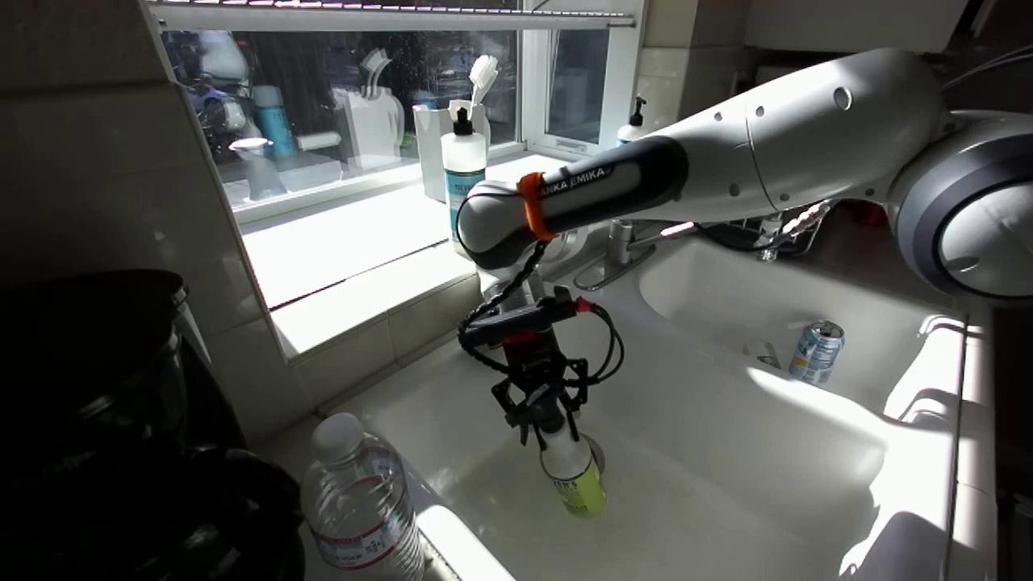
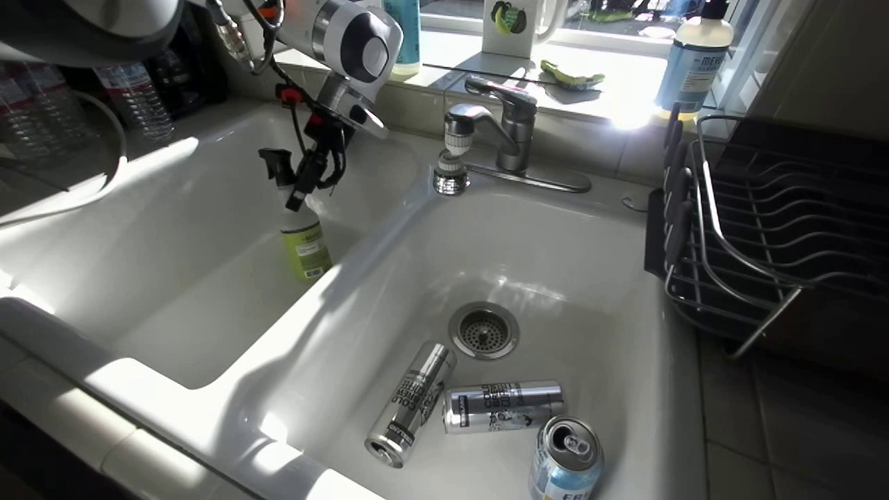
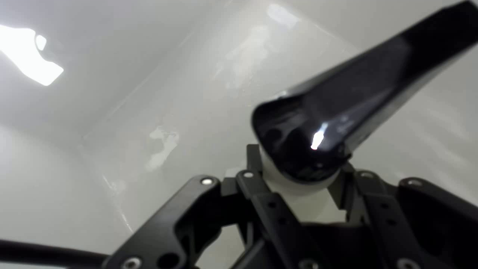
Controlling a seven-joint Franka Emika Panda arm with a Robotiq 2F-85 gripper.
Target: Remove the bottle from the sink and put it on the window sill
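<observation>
By the gripper point(image 3: 300, 170), the bottle point(image 1: 578, 488) is clasped at its neck, so the grasp can be judged done. It is held tilted inside the sink point(image 1: 694, 452), at lower centre in an exterior view; whether its base is lifted clear cannot be told. Yet to be done: raising out, carrying to the window sill point(image 1: 347, 236) at upper left, standing upright, releasing.

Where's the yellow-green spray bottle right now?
In an exterior view, the spray bottle is in the left-hand basin, left of the faucet, gripped between the jaws.
</observation>
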